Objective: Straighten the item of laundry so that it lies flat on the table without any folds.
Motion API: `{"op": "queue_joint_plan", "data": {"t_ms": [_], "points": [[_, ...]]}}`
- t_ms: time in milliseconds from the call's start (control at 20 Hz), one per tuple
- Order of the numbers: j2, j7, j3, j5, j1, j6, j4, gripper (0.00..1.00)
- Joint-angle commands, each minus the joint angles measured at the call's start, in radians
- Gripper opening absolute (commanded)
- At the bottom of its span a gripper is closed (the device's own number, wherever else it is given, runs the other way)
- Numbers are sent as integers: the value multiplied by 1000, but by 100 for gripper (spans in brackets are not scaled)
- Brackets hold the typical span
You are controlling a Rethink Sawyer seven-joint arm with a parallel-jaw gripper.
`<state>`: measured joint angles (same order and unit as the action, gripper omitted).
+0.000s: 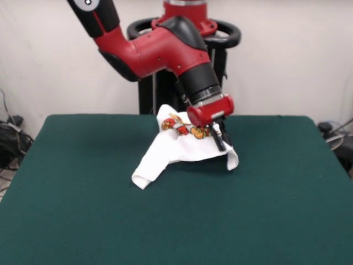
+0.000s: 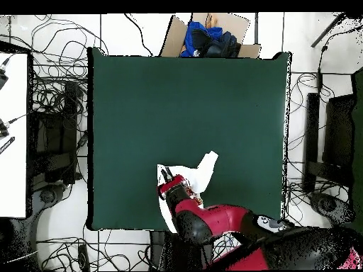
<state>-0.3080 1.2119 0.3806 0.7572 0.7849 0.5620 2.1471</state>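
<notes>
The white T-shirt with food prints lies bunched and folded on the dark green table, at the side near the robot. One sleeve end points toward the camera. My gripper is shut on the shirt's right part, and the cloth hangs from the fingers down to a folded corner. In the overhead view the gripper is over the shirt near the table's bottom edge. The arm hides part of the shirt.
A cardboard box with blue and black items stands beyond the table's far edge in the overhead view. Cables cover the floor around the table. A white surface is at the left. The robot pedestal stands behind the shirt.
</notes>
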Motion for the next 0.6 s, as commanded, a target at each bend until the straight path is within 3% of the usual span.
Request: {"op": "queue_joint_plan", "data": {"t_ms": [50,600], "points": [[32,250,105,46,17,43,-70,0],[11,265,212,122,113,-11,-25,0]]}}
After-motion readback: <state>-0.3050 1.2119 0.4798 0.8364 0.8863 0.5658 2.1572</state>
